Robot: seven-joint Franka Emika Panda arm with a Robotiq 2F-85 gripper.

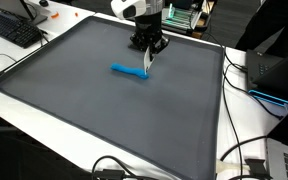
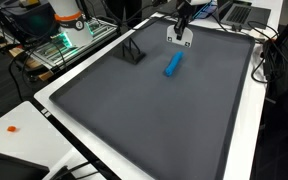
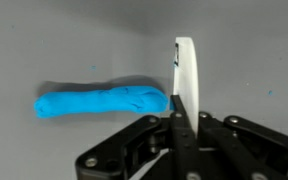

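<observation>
- I read the jaws as clamped on a broad, flat white plate (image 3: 185, 75) — stiff, light, held by one end.
- Just beside it, the blue roll (image 3: 102, 101) looks soft — grip mid-length, gently.

Blue roll (image 3: 102, 101), mid-left of wrist frame: bright sky blue, plain, slightly mottled.
White plate (image 3: 185, 68), right of centre: plain white, small dark mark on its left edge.
Gripper (image 3: 181, 112), bottom of frame: matte black.
Mat (image 1: 84, 110): uniform dark grey, near-black rim.
Keyboard (image 1: 12, 30), upper left: black.
Table (image 2: 26, 118), lower left: white, with one orange dot (image 2: 12, 128).
Box (image 2: 62, 45), upper left: green glow.
</observation>
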